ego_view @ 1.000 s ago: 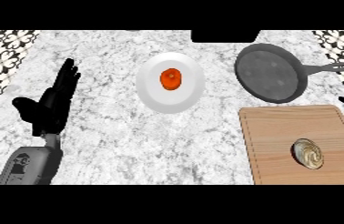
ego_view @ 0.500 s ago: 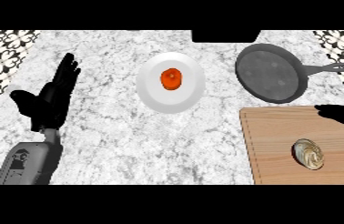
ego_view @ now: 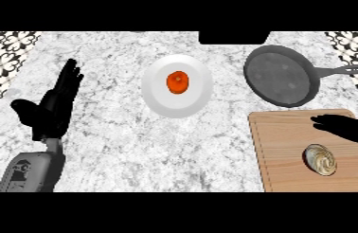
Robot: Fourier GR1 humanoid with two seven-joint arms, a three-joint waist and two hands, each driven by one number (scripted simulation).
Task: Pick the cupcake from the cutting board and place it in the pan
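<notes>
The cupcake (ego_view: 320,159), seen from above with pale swirled frosting, sits on the wooden cutting board (ego_view: 283,151) at the lower right. Behind the board lies the dark grey pan (ego_view: 280,76), its handle pointing right. My right hand (ego_view: 338,125) comes in from the right edge over the board, just behind the cupcake and apart from it; only part of it shows. At the left my left hand (ego_view: 53,106) rests open with fingers up.
A white plate (ego_view: 159,97) holding an orange-red item (ego_view: 177,82) stands in the middle of the marble counter. A dark block (ego_view: 233,37) sits at the back edge. Patterned tiles show in both back corners.
My right hand has come into view from the right edge and moved left over the cutting board. The left hand has barely shifted.
</notes>
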